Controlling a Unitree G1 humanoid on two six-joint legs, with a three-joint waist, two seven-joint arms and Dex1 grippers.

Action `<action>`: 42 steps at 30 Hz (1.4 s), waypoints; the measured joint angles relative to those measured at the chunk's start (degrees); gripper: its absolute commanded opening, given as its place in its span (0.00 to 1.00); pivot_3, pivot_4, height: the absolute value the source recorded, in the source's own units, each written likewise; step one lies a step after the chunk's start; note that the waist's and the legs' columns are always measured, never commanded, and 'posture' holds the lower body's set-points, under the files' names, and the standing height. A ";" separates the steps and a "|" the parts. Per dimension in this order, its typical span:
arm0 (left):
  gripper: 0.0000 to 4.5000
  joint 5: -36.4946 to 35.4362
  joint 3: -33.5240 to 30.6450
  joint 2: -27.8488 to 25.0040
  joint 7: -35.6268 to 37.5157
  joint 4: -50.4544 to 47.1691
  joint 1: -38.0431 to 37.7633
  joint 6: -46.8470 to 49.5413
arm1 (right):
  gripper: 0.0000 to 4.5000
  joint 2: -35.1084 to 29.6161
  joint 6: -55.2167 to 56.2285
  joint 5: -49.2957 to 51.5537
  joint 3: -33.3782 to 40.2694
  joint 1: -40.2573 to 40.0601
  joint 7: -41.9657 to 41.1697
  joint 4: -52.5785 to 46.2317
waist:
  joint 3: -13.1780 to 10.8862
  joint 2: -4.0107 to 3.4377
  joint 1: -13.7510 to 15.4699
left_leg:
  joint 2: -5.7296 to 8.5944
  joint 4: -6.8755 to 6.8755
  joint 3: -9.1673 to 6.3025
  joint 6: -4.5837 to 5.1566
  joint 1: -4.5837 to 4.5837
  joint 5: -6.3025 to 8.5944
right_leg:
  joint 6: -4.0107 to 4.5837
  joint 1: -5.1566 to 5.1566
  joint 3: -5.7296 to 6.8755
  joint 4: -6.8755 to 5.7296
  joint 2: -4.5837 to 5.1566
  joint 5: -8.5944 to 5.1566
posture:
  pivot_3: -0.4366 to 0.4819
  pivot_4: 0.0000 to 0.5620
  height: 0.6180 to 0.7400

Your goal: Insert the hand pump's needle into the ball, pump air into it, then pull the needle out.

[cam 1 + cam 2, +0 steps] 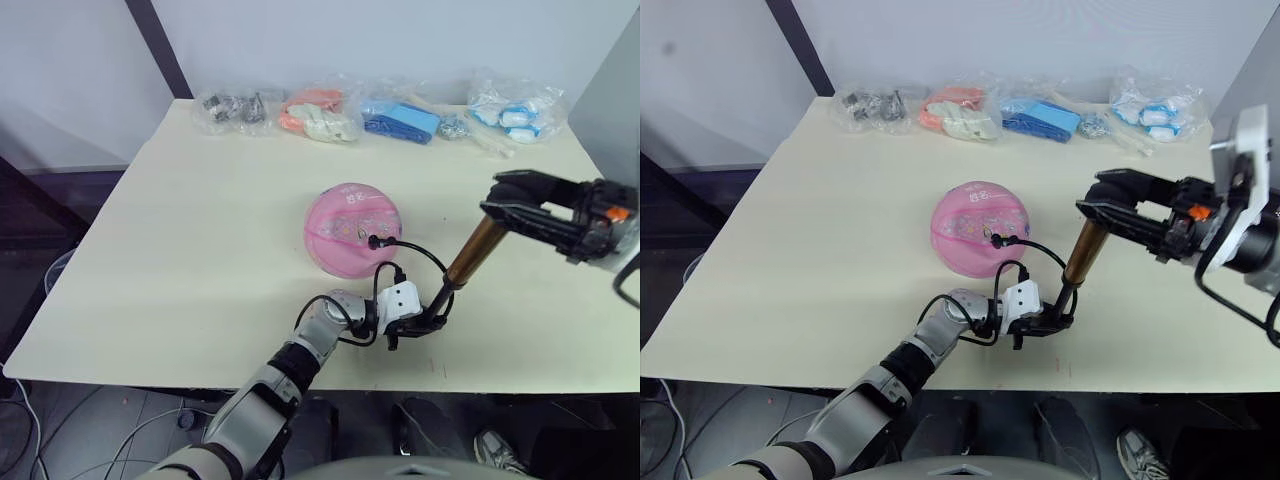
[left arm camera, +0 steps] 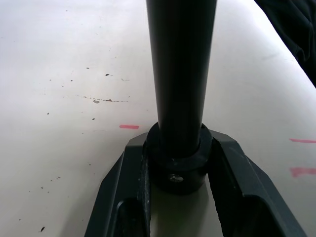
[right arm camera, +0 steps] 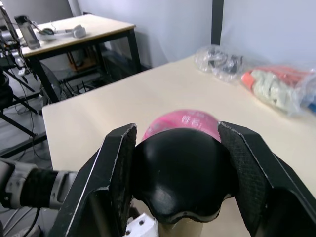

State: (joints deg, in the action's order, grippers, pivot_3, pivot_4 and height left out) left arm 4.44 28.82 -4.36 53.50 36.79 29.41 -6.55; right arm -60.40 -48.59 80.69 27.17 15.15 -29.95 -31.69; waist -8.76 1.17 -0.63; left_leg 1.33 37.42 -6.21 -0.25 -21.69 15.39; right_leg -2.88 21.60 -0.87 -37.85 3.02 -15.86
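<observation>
my left end effector (image 1: 418,325) sits low near the front edge of the pale cream counter (image 1: 180,260), its two black fingers clamped on the black bottom cap of the slim bronze-gold hand pump (image 1: 472,252); my left wrist view shows the cap wedged between both fingers. the pump's tube leans up and to the right from there. just behind and left of that grip, the pink rubber ball with pale printed pictures (image 1: 352,228) rests on the counter near its middle. a thin black hose (image 1: 418,250) loops from the pump's base to the ball, where the black fitting of the needle (image 1: 376,241) sits against the ball's right side; the pin itself is too small to make out. on the right, my right end effector (image 1: 500,199) grips the pump's rounded black handle (image 3: 178,175) at the top, one finger on each side. along the far edge lie clear plastic bags of small parts (image 1: 380,115).
</observation>
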 measured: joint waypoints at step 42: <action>0.24 0.54 0.01 -0.37 -0.82 -0.02 -0.55 -0.03 | 0.51 19.24 20.31 -39.20 -22.60 -19.98 -4.78 -4.79 | 0.53 0.36 -0.12 | 0.00 -0.01 0.01 0.00 0.18 0.01 | -0.04 -0.07 -0.03 -0.01 -0.10 -0.03 | 0.48 0.27 1.00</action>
State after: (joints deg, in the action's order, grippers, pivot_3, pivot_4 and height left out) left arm 4.98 28.83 -4.73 52.69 36.76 28.85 -6.58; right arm -41.16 -28.29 41.49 4.58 -4.83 -34.73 -36.48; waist -8.24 1.53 -0.75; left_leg 1.33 37.41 -6.20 -0.26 -21.51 15.39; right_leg -2.92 21.53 -0.90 -37.87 2.92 -15.89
